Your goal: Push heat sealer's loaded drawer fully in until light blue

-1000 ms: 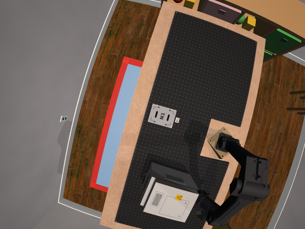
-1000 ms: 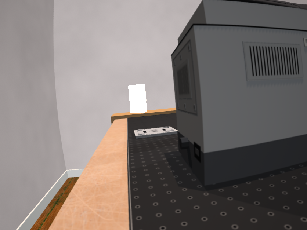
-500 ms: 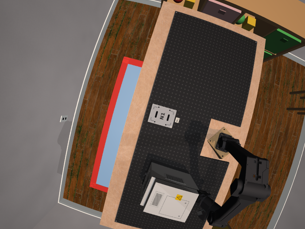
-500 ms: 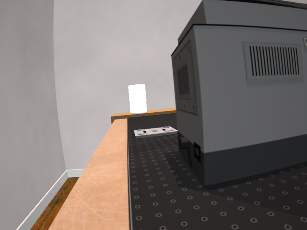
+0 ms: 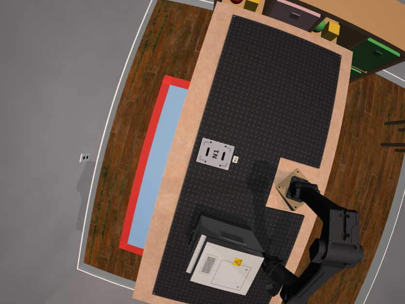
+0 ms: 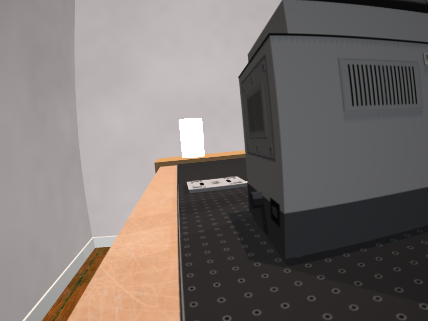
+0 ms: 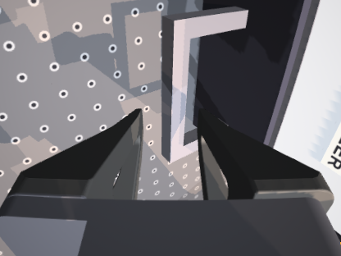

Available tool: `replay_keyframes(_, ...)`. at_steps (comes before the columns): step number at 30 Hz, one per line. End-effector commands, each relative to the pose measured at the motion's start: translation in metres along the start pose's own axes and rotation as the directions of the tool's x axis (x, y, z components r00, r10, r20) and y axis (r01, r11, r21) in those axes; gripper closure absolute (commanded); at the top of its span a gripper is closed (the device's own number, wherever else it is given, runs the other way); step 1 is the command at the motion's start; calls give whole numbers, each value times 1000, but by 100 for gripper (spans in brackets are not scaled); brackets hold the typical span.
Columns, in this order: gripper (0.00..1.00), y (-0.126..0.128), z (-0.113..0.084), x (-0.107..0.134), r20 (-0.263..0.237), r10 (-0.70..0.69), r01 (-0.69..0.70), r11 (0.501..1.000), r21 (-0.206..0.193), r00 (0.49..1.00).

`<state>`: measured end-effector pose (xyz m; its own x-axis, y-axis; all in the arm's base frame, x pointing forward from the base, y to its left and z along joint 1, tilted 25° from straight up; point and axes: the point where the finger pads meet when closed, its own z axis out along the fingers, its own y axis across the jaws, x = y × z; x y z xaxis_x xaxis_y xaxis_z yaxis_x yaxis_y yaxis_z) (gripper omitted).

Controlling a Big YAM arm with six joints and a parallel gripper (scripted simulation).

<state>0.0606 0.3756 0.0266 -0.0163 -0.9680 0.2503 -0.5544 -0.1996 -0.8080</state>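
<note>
Straddling the pale drawer handle [image 7: 179, 84], the gripper [image 7: 170, 117] stands part-open, fingers either side, gripping nothing. Behind it, the dark drawer front [image 7: 246, 60] of the heat sealer [image 5: 225, 264]; the folded arm [image 5: 333, 236] reaches in; farther off lies an N1 plate [image 5: 215, 153].

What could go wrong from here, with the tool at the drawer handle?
1. The tool straddles the handle loosely, unclamped, so a push may slip sideways off it.
2. The sealer stands loose on the mat; a hard or off-centre push could slide or turn it.
3. No view shows the light or the sheet, so a drawer left short might go unnoticed.
</note>
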Motion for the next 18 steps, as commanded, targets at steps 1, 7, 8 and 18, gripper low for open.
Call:
replay_keyframes(1,70,-13,-27,-19,50,65,-65,998,-12,997)
replay_keyframes(7,70,-13,-38,-18,49,64,-63,998,-13,997)
replay_keyframes(8,70,-13,-39,-18,49,64,-64,998,-13,997)
replay_keyframes(18,70,-12,-53,-18,48,62,-62,998,-14,997)
